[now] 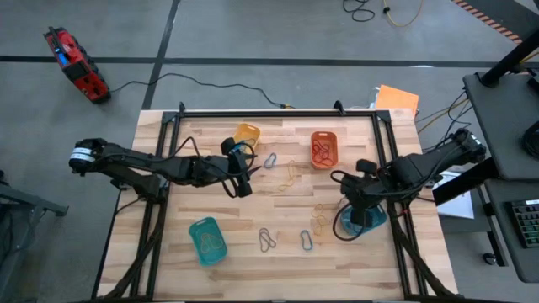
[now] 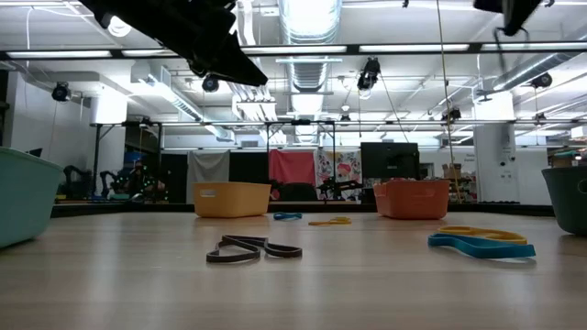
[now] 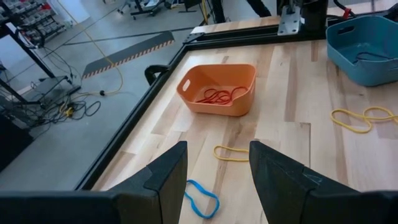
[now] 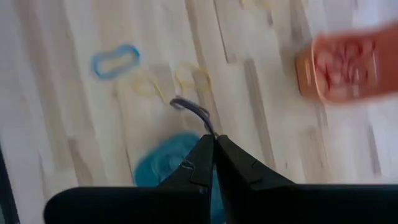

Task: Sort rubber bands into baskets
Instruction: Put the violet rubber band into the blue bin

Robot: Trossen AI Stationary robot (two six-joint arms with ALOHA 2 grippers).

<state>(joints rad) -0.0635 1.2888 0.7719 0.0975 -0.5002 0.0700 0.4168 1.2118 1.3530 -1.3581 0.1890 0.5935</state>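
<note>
Two dark arms work a wooden table [image 1: 210, 202] strewn with rubber bands. The left gripper [image 1: 242, 183] hangs above the boards a little left of centre, just at 6 o'clock from the yellow basket [image 1: 247, 133], its fingers [image 3: 165, 177] spread apart with nothing between them. Its wrist camera looks past them at a blue band [image 3: 202, 198] and a yellow band [image 3: 231, 153] lying flat, with the orange basket [image 3: 219, 88] beyond holding red bands [image 3: 217, 96].

The right gripper [image 1: 360, 217] hovers over the blue basket [image 1: 370, 221] at the table's 4 o'clock side. Its fingers [image 4: 202, 163] are pressed together, and a thin grey band [image 4: 194, 111] curls out from their tips; whether it is pinched cannot be told for sure.

From overhead, the orange basket sits at about 1 o'clock and the teal basket [image 1: 206, 240] at 7 o'clock. Loose bands lie between them: grey ones [image 1: 267, 240] near 6 o'clock, yellow ones [image 1: 289, 174] near the centre, and more yellow [image 1: 322, 224] just left of the blue basket.

At table height, a dark twisted band [image 2: 253, 249] lies nearest the lens, with a blue band and a yellow band [image 2: 481, 241] touching at 3 o'clock.
</note>
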